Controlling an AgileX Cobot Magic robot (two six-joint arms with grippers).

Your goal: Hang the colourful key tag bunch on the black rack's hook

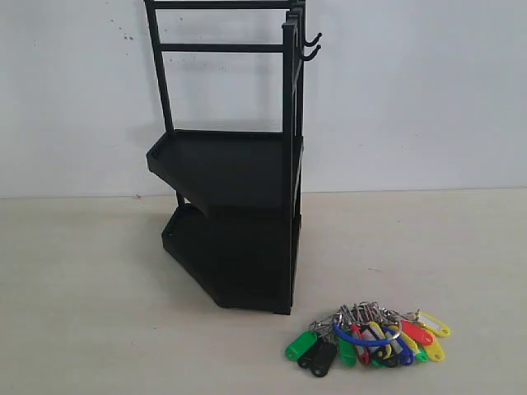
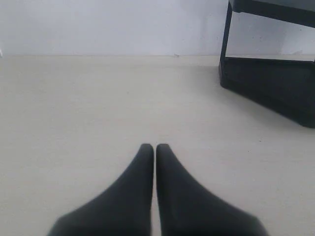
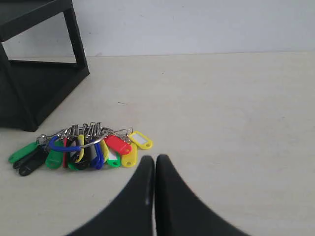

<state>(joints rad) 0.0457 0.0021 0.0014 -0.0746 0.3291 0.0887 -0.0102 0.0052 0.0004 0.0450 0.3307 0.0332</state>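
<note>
The colourful key tag bunch [image 3: 81,150] lies on the desk [image 3: 236,123] near the right end effector [image 3: 155,157], whose tips are pressed together.

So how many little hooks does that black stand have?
2. Both stick out upper right of the black rack in the exterior view, the upper hook above the lower hook. More could be hidden.

txt/labels/nos.: none legible | key tag bunch [image 3: 81,150]: any print too small to read
</note>
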